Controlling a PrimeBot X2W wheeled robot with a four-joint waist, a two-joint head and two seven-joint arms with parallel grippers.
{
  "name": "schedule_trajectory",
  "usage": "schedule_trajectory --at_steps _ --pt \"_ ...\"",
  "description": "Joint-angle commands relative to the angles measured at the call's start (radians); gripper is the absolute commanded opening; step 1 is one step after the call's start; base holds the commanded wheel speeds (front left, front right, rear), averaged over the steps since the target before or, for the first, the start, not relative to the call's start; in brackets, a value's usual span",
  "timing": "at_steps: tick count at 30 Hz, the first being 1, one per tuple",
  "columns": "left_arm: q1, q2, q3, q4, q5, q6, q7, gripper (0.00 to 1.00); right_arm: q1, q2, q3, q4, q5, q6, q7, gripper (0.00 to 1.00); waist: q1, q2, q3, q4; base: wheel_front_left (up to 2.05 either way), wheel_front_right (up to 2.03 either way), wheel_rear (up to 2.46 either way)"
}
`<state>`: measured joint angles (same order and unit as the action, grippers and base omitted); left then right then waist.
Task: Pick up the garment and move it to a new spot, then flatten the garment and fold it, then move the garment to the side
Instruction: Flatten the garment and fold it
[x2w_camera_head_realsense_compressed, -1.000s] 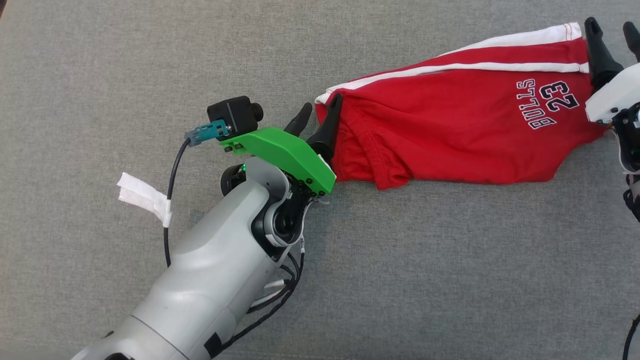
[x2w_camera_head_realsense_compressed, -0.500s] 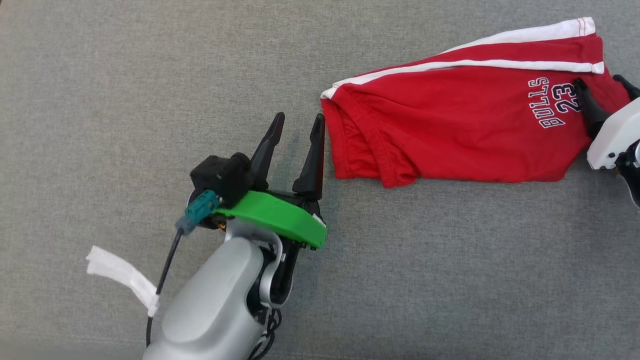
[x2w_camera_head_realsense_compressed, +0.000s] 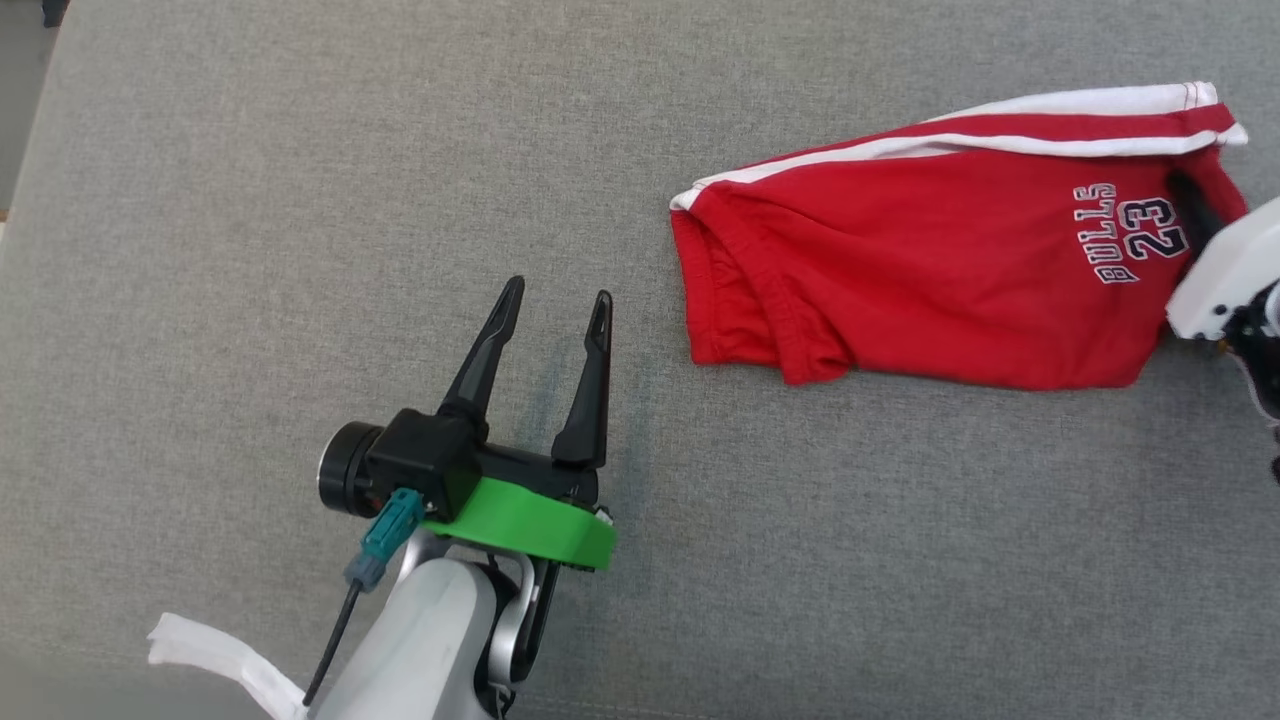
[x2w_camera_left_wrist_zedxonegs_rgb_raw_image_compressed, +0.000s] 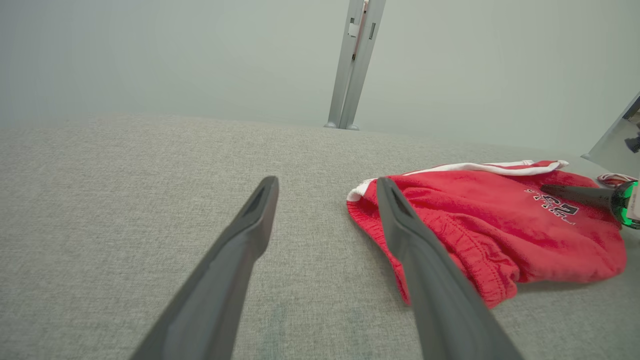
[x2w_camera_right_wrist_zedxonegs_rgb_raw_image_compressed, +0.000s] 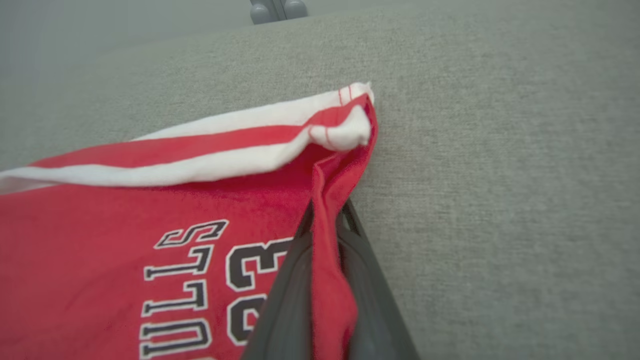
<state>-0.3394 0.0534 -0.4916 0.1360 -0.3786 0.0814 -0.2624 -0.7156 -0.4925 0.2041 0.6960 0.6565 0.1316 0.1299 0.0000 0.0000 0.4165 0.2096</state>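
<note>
The garment is a pair of red shorts with white side stripes and "BULLS 23" print, lying on the grey surface at the upper right of the head view. My right gripper is shut on its right hem beside the print; in the right wrist view a fold of the red garment is pinched between the right gripper's dark fingers. My left gripper stands open over bare fabric, left of the waistband and apart from it. From the left wrist, the garment lies right of the open left gripper.
A grey upholstered surface carries everything. A white tape tag hangs from the left arm's cable. In the left wrist view a metal post rises beyond the far edge, against a pale wall.
My left gripper moved away from the waistband and drew back down and left, staying open. My right gripper came onto the hem by the print and shut on it. The head camera also shifted.
</note>
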Motion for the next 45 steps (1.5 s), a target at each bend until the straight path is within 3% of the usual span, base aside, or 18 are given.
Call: schedule_trajectory --at_steps 1,7,11,16,19,27,36,37,38,40,45 --pt "0.025 -0.001 0.017 0.000 0.014 -0.012 -0.003 1.00 0.021 -0.041 -0.024 0.007 0.004 -0.002 -0.010 0.00 0.0000 0.0000 -0.022 -0.008 0.00 0.00 0.00" --pt "0.090 -0.002 0.070 -0.010 0.025 -0.026 -0.003 1.00 0.046 -0.146 -0.134 0.026 0.003 -0.002 -0.035 0.00 0.0000 0.0000 -0.055 0.001 0.00 0.00 0.00" --pt "0.127 -0.002 0.088 -0.020 0.011 -0.022 -0.003 1.00 0.053 -0.153 -0.133 -0.047 -0.013 -0.002 -0.017 0.00 0.0000 0.0000 -0.065 0.007 0.00 0.00 0.00" --pt "0.154 -0.002 0.084 -0.023 -0.005 -0.022 -0.003 1.00 0.078 -0.081 -0.054 -0.187 -0.026 -0.002 0.044 0.00 0.0000 0.0000 -0.074 0.017 0.00 0.00 0.00" --pt "0.161 -0.003 0.072 -0.024 -0.019 -0.017 -0.003 1.00 0.085 0.009 0.007 -0.235 -0.061 -0.002 0.083 0.00 0.0000 0.0000 -0.078 0.025 0.00 0.00 0.00" --pt "0.148 -0.002 0.030 -0.009 -0.043 -0.008 -0.003 1.00 0.059 0.183 0.046 -0.185 -0.156 -0.002 0.095 0.00 0.0000 0.0000 -0.091 0.067 0.00 0.00 0.00" --pt "0.176 -0.002 0.019 0.019 -0.048 -0.006 -0.003 1.00 0.044 0.253 0.040 -0.131 -0.205 -0.001 0.076 0.00 0.0000 0.0000 -0.110 0.081 0.00 0.00 0.00" --pt "0.177 -0.002 0.018 0.022 -0.049 -0.006 -0.003 1.00 0.047 0.258 0.042 -0.129 -0.208 -0.001 0.073 0.03 0.0000 0.0000 -0.112 0.080 0.00 0.00 0.00" --pt "0.178 -0.002 0.018 0.025 -0.048 -0.007 -0.003 1.00 0.052 0.267 0.049 -0.129 -0.205 -0.001 0.067 0.43 0.0000 0.0000 -0.114 0.079 0.00 0.00 0.00" --pt "0.181 -0.002 0.020 0.031 -0.046 -0.007 -0.003 1.00 0.065 0.280 0.069 -0.136 -0.187 -0.001 0.055 1.00 0.0000 0.0000 -0.119 0.074 0.00 0.00 0.00" --pt "0.187 -0.002 0.034 0.044 -0.037 -0.013 -0.003 1.00 0.106 0.298 0.105 -0.177 -0.130 -0.001 -0.014 1.00 0.0000 0.0000 -0.140 0.051 0.00 0.00 0.00"
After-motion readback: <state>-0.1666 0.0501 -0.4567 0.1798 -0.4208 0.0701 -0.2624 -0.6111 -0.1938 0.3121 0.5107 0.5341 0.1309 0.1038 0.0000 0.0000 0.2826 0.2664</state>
